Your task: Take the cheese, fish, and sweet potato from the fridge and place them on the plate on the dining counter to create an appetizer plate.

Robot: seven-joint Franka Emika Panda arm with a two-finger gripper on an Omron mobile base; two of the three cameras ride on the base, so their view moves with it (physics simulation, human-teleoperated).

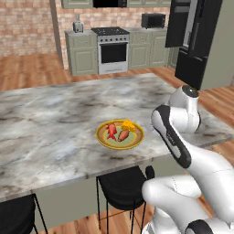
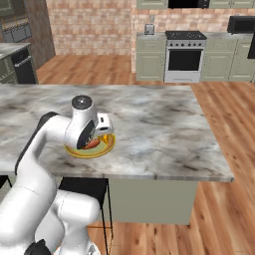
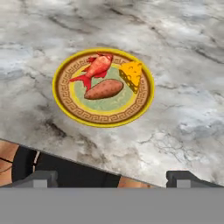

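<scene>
Claw [image 3: 112,178] spread wide and empty, poised above the table's [image 3: 183,113] near edge. Fish [image 3: 97,67], sweet potato [image 3: 104,89] and cheese [image 3: 131,75] all lie on the plate [image 3: 64,103]. By my reading, nothing is left to fetch from the fridge [image 1: 196,41].

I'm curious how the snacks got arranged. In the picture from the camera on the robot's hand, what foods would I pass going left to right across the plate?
Going by their middles on the plate: fish → sweet potato → cheese.
</scene>
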